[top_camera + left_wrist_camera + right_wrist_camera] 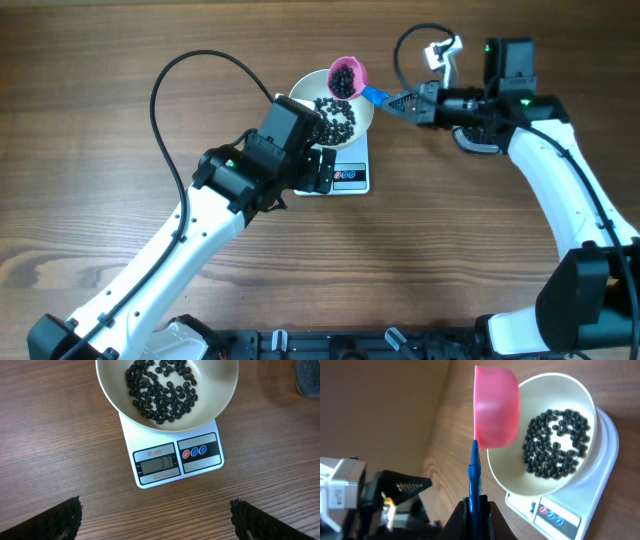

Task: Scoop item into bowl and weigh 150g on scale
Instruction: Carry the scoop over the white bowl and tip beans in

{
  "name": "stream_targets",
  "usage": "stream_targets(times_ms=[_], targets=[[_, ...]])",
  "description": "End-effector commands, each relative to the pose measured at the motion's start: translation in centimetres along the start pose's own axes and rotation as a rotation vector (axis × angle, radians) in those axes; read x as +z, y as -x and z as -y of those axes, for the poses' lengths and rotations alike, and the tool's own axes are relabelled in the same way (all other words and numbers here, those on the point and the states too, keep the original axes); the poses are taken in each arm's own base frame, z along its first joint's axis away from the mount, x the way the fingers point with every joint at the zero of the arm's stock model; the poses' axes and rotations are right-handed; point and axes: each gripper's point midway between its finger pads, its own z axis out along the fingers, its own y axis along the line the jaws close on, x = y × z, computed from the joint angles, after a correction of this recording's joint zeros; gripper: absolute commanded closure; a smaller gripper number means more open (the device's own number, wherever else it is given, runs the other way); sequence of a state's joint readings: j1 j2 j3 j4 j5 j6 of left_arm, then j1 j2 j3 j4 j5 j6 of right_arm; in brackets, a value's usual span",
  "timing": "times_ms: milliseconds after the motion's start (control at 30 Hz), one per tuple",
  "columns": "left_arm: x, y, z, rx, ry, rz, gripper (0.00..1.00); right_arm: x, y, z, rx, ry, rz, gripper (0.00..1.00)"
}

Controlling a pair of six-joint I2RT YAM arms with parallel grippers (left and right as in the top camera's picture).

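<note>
The bowl (220, 390) of black beans (162, 390) is set on the scale (165, 467). A pink scoop (495, 407) is gripped by the right tool (475, 517) above the scale's back edge. The left tool (157, 517) is held spread wide, empty, near the scale's display edge.

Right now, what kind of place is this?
Probably a robot lab workbench: the left arm and right arm reach over a wooden table, where a scale holds a bowl of black beans.
</note>
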State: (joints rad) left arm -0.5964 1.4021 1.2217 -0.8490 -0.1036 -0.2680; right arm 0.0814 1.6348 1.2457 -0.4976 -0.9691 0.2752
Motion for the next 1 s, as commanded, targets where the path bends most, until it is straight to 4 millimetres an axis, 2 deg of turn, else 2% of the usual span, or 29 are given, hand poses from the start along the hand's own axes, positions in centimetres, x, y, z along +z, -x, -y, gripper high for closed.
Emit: stream_targets(times_ms=[0,167,333,500,700,967], targets=[[-0.3,-0.2,0.2,-0.006,-0.012,0.002,0.00,1.0,0.0,1.7,-0.131,-0.112,0.002,0.96],[-0.3,-0.2,0.2,-0.006,-0.012,0.003,0.00,1.5,0.3,2.5,-0.266,-0.264,0.011,0.96],[-0.3,-0.2,0.2,-0.006,-0.012,0.002,0.00,1.2,0.8,0.5,-0.387,-0.326,0.042,0.96],[-0.3,-0.2,0.2,-0.006,-0.012,0.002,0.00,1.4,0.5,-1.2,-0.561,-0.315,0.022,0.96],[-0.3,-0.2,0.2,-0.006,-0.012,0.002,0.00,1.7,0.6,-0.6,-0.730,-0.396,-0.008,0.96],[-0.3,-0.2,0.2,-0.006,-0.012,0.002,0.00,1.7,0.6,-0.5,-0.927,-0.405,-0.050,0.96]])
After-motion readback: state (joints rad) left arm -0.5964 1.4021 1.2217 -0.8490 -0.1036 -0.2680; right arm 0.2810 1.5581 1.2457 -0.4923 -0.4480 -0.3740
